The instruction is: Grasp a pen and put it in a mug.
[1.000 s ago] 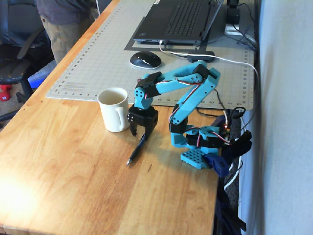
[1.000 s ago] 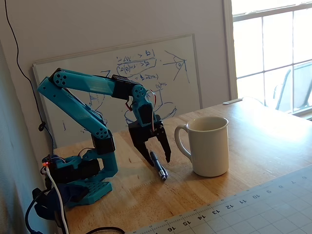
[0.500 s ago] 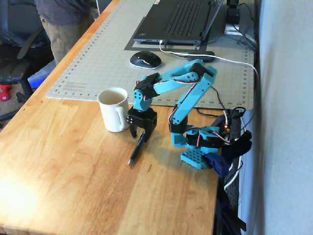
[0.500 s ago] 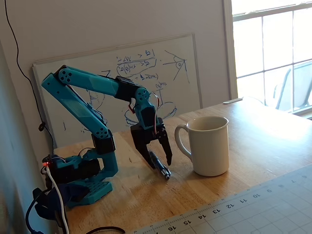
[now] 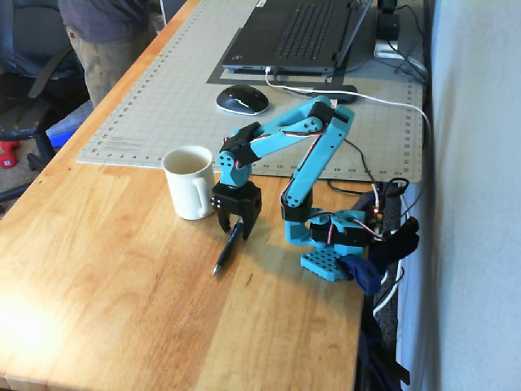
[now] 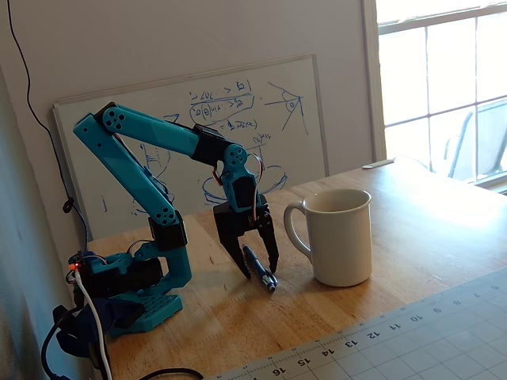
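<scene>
Pen lies flat on the wooden table, just beside the mug; in a fixed view its lower tip points away from the mug toward the near table edge, and its upper end reaches up between the fingers. In the other fixed view the pen lies to the left of the mug, its silvery end nearest the camera, with bare table between it and the mug's base. Gripper points straight down over the pen's upper end, close to the mug's handle side. Fingers narrowly spread, one on each side of the pen; the black fingertips reach down to table level. Cannot tell whether the pads press the barrel or merely flank it: a thin gap seems to show at one side in the view with the whiteboard. Pen not lifted; it rests along the table. Mug upright, handle turned toward the gripper, mouth open upward, inside looks plain. Arm teal, folded over from its base, which sits on the far side of the gripper from the mug. Beyond the mug, a grey cutting mat with a mouse and a laptop on it.
</scene>
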Controlling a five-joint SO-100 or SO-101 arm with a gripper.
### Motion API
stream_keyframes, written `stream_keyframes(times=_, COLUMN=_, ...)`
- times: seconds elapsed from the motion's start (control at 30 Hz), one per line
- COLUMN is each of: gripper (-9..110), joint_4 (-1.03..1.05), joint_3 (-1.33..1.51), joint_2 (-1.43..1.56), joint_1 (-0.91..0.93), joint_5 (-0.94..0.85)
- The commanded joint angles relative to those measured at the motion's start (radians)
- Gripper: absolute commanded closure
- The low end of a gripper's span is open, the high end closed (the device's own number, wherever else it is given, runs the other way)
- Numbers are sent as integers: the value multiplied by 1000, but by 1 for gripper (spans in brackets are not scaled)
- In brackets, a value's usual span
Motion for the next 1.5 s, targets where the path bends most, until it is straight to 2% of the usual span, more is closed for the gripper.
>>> stream_keyframes(times=0.0, gripper=86, joint_4=-11, joint_3=-23, joint_2=-3, joint_1=3, joint_5=6)
stream_keyframes(times=0.37, gripper=102, joint_4=-64, joint_3=-25, joint_2=12, joint_1=11, joint_5=11)
stream_keyframes(times=0.57, gripper=101, joint_4=-144, joint_3=-21, joint_2=12, joint_1=2, joint_5=11)
stream_keyframes(times=1.07, gripper=101, joint_4=-138, joint_3=91, joint_2=98, joint_1=-112, joint_5=11)
stream_keyframes(times=1.47, gripper=101, joint_4=-135, joint_3=186, joint_2=436, joint_1=-213, joint_5=12)
